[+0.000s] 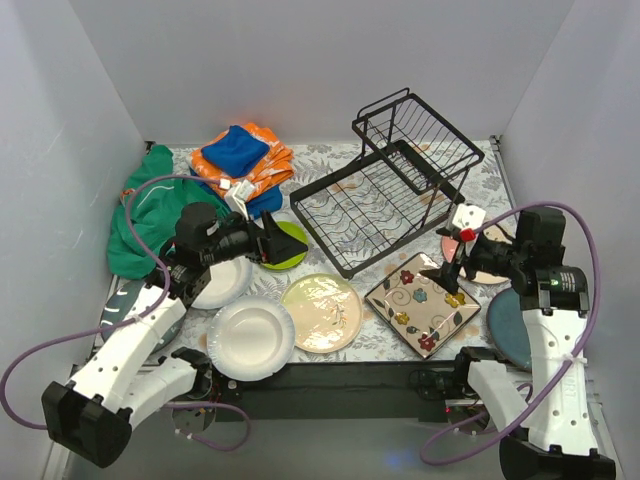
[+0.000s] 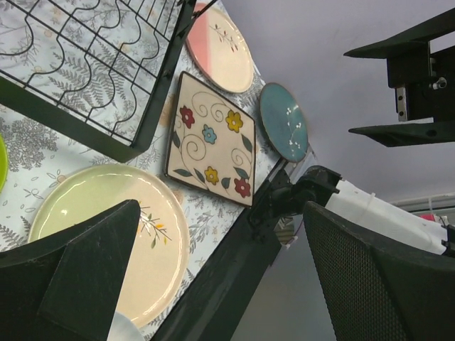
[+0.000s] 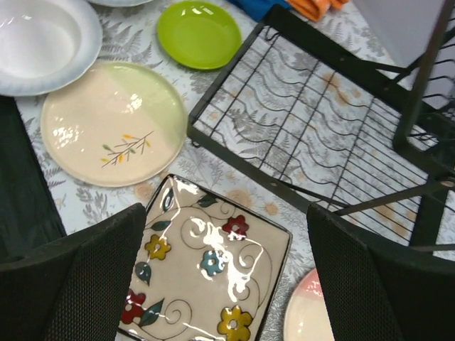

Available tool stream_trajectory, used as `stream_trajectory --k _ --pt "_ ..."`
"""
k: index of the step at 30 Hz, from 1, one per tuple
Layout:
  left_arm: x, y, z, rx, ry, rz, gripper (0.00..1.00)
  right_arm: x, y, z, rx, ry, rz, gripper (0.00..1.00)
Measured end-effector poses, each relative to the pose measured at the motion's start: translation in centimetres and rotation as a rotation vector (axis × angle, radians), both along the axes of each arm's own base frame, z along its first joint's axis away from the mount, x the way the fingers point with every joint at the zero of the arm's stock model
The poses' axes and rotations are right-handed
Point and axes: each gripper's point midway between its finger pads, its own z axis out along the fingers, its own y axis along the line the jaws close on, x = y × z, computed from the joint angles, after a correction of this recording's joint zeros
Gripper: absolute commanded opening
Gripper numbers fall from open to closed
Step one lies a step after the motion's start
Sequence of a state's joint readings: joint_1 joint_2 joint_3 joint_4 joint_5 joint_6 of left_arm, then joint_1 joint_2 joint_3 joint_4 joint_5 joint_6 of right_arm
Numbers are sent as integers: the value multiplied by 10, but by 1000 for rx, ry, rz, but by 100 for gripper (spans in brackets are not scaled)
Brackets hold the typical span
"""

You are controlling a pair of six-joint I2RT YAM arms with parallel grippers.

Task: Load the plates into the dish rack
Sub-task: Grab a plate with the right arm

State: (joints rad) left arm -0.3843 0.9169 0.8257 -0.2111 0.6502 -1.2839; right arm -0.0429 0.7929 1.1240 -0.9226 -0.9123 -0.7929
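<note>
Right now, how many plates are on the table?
8: two white front left, lime behind them, cream floral centre, square flowered right of it, pink-and-cream and teal far right, another teal mostly hidden far left.

Legible text, brands, numbers, signs: none can be read in any view.

Not a label: the small white pieces by the folded cloths point(image 1: 250, 158), top view, are parts of the left arm. Any print on them is too small to make out.

Markings on crockery: the square flowered plate point(image 3: 206, 266) bears painted flowers and scrolls only. The cream-green plate point(image 3: 114, 121) bears a painted sprig only.
</note>
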Motion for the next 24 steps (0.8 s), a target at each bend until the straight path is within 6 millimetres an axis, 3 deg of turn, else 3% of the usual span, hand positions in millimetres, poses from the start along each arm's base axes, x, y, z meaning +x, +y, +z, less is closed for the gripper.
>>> stream_trajectory --k 5,12,19,24 --pt "-10 -16 -10 38 15 -23 98 -17 16 -36 -50 66 134 98" --pt "-19 -32 -24 74 34 -35 98 -51 41 -120 -227 284 329 98" --pt "-14 -22 -58 103 141 76 98 -61 56 -164 -436 303 369 98" --pt "-16 -13 -69 88 197 151 98 -63 52 -203 -595 291 358 98"
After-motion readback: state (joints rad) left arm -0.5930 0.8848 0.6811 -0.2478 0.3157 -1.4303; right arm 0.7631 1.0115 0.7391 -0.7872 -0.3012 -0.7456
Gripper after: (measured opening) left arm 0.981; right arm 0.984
